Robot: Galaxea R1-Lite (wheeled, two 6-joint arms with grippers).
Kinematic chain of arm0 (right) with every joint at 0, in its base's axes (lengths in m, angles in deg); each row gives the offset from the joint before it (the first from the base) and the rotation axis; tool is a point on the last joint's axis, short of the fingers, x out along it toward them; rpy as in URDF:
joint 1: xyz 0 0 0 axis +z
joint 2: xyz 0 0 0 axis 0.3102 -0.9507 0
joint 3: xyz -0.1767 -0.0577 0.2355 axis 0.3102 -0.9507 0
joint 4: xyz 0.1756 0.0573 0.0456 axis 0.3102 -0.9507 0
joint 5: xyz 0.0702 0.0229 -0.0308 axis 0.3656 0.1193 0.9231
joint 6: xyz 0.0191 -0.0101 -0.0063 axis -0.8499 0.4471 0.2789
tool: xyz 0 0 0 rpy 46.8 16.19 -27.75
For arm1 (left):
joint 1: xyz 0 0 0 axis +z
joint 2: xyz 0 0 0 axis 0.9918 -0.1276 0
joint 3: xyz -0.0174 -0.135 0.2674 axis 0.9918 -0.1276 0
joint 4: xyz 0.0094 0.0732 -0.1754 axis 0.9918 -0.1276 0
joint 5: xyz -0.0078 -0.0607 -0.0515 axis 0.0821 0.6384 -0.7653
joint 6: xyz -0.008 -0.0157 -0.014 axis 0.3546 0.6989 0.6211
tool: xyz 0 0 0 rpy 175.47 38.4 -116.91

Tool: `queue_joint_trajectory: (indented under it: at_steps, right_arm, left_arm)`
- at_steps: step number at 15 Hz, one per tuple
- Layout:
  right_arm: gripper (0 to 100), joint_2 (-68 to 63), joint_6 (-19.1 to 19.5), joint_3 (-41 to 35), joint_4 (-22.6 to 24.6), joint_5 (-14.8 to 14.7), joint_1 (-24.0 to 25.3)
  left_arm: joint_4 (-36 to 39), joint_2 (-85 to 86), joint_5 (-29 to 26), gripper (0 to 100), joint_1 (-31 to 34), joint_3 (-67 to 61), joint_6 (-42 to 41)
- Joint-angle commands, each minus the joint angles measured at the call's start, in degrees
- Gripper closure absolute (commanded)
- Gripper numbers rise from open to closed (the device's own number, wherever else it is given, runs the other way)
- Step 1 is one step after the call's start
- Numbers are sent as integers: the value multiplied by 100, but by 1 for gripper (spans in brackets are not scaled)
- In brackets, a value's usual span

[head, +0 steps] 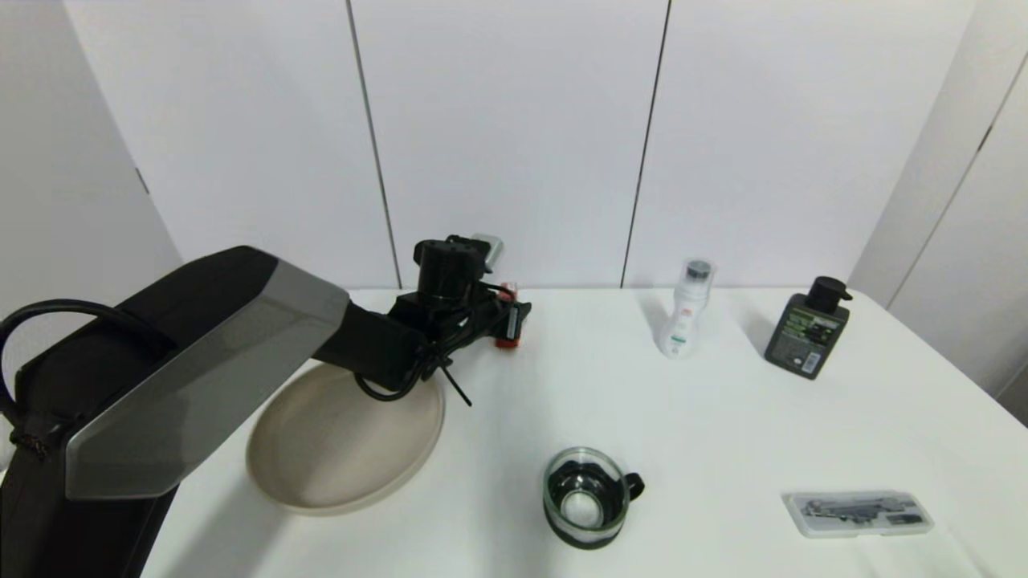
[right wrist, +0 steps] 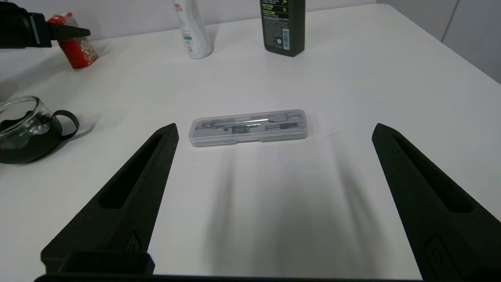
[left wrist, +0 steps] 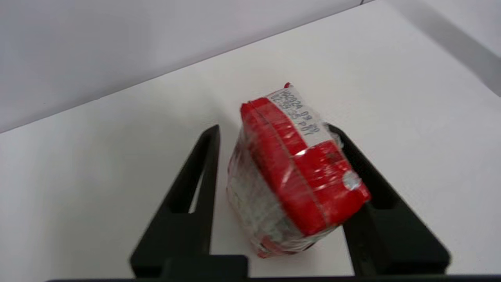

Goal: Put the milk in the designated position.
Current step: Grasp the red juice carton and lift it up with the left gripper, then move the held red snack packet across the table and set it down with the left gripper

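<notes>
Red, film-wrapped milk (left wrist: 291,172) tilts beyond the plate (head: 337,449), between the left gripper's (left wrist: 274,131) parted fingers, touching one.

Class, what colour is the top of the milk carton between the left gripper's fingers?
Red, with a white date strip, on the milk; left wrist view shows it best.

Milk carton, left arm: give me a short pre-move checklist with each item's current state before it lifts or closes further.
1. Milk between the left gripper fingers: ok.
2. Both fingers touching it: not ok; one finger shows a gap.
3. Carton upright: not ok; it tilts on the table.
4. Carton lifted off the table: not yet.
5. Path toward the plate: ok; nothing stands between, the cup sits off to the side.
6. Right gripper out of the way: ok, open near the clear case.
</notes>
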Motion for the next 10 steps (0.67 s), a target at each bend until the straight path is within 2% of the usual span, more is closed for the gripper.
queue_joint_trajectory:
  at_steps: [1,5,10]
  right_arm:
    - [0,-7,-5,0,-2,-2,0]
    - [0,-7,-5,0,-2,-2,0]
    - [0,-7,-5,0,-2,-2,0]
  left_arm:
    - [-3,33,-3,100,-1,-53,21]
    - [-38,472,-20,100,-71,-458,29]
    - [-284,2116,-11,100,8,-1310,-41]
